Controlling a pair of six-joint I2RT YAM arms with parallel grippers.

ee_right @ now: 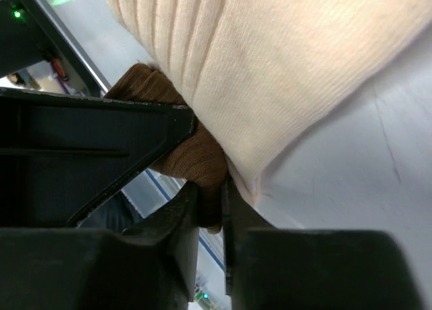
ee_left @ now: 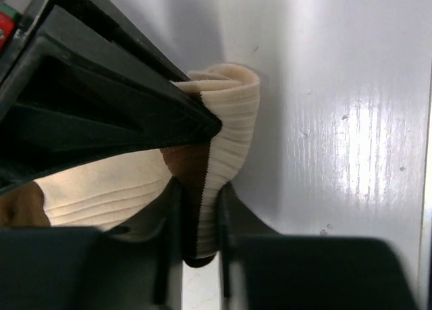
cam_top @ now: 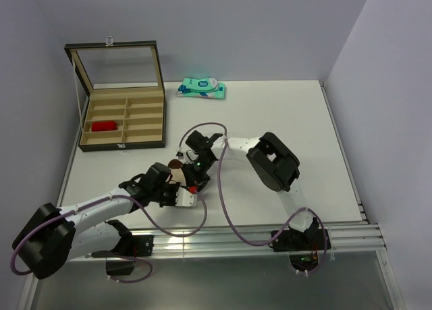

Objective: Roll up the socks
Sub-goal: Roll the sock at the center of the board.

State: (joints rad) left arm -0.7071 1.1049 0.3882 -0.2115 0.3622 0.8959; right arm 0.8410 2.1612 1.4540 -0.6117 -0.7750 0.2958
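Observation:
The beige sock with its brown bands lies bunched at the table's near middle, between both grippers. In the left wrist view my left gripper is shut on a fold of the beige sock, cream and brown fabric pinched between its fingers. My right gripper is shut on the brown end of the same sock. From above, the left gripper and right gripper meet tip to tip over the sock. A red sock lies in a left compartment of the box.
A compartment box with its glass lid raised stands at the back left. A teal-and-white flat packet lies at the back middle. Cables loop from both arms over the table's near part.

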